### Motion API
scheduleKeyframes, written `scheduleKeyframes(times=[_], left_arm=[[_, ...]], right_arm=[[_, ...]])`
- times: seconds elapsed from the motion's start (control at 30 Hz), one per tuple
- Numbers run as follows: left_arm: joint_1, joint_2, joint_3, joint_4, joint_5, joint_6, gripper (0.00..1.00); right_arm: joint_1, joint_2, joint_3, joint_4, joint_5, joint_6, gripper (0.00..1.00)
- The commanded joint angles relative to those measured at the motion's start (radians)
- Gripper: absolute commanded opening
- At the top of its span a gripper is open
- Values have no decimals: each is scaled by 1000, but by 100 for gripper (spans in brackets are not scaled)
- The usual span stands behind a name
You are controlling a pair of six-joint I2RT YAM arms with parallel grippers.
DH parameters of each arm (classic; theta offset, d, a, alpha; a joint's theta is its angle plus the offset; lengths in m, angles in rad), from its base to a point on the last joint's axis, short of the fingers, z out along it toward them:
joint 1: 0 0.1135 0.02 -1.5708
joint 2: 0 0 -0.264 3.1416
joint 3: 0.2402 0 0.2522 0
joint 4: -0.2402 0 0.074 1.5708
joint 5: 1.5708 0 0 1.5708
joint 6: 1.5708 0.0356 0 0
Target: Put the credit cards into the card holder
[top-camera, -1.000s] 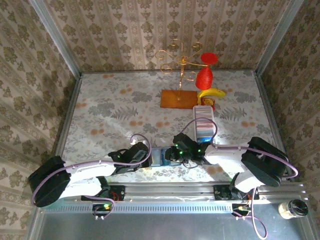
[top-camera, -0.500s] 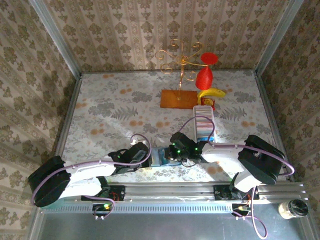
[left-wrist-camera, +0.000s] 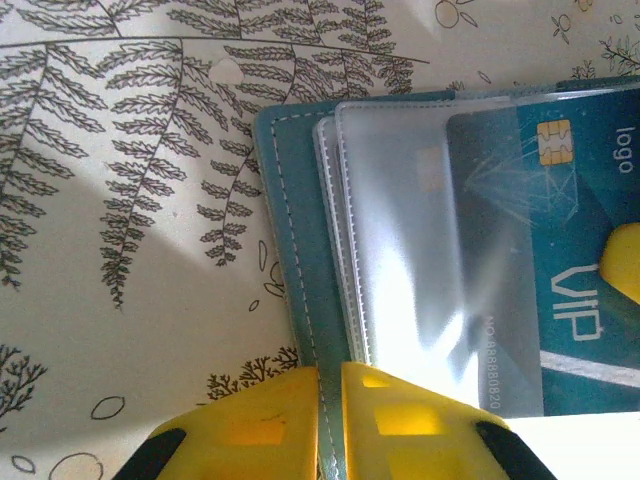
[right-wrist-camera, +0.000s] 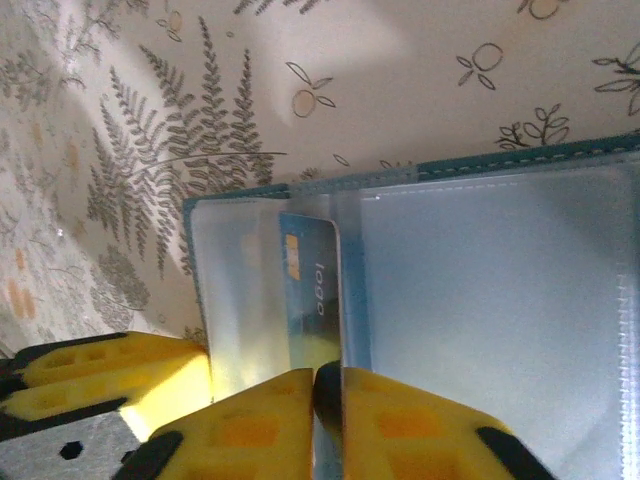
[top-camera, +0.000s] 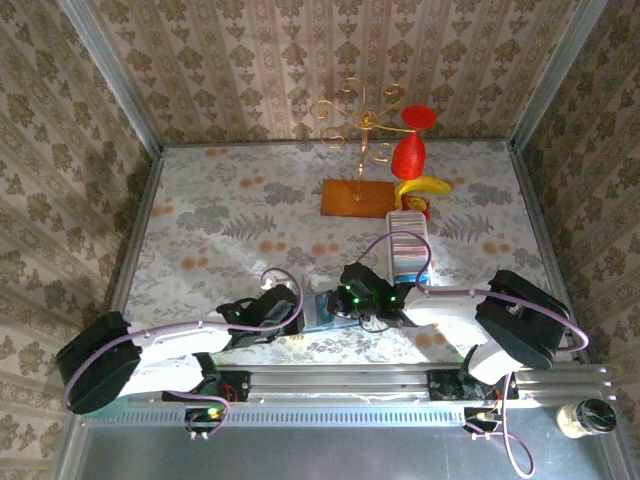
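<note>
Teal and white-stitched, the card holder (left-wrist-camera: 285,220) lies open on the fern-printed tabletop (left-wrist-camera: 130,200), its glossy clear sleeves fanned. The left gripper (left-wrist-camera: 330,410) jaws pinch its edge. The right gripper (right-wrist-camera: 328,395) jaws grip a blue credit card (left-wrist-camera: 570,200) reading "logo" and "VIP", tucked among the sleeves.

A surface (top-camera: 220,210) covered in a pale cloth printed with ferns, leaves and orange blossoms fills the walled bay. A teal card holder (top-camera: 322,312) lies open at its near edge, centre, flat on the fern print in the left wrist view (left-wrist-camera: 290,230). A long white tray (top-camera: 408,250) lies just right of it, running front to back. Behind the tray sit a banana (top-camera: 422,186) and a red object (top-camera: 408,155), beside an orange board (top-camera: 358,197) bearing a gold wire stand (top-camera: 360,120).
</note>
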Motion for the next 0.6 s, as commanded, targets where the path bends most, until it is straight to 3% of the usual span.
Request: scheduleKeyframes(times=[0.0,0.13,0.23,0.33,0.4,0.57], left_arm=[[-11,-4,3,9,-5,-16,14],[-9,-6,5,3,-8,-14,14],[-11,-7,6,2,-10,-14,14],[-10,-6,10,-1,-12,-11,14],[-10,-3,11,5,-11,-11,14],[-8,16,9,25,-2,-15,14]], right_arm=[[11,24,-11,0,-5,-10,21],[14,5,-1,-76,16,-40,30],[15,-12,16,-140,49,-66,32],[15,-11,46,-189,67,-97,30],[14,6,54,-171,49,-101,23],[38,65,101,-155,9,-118,22]])
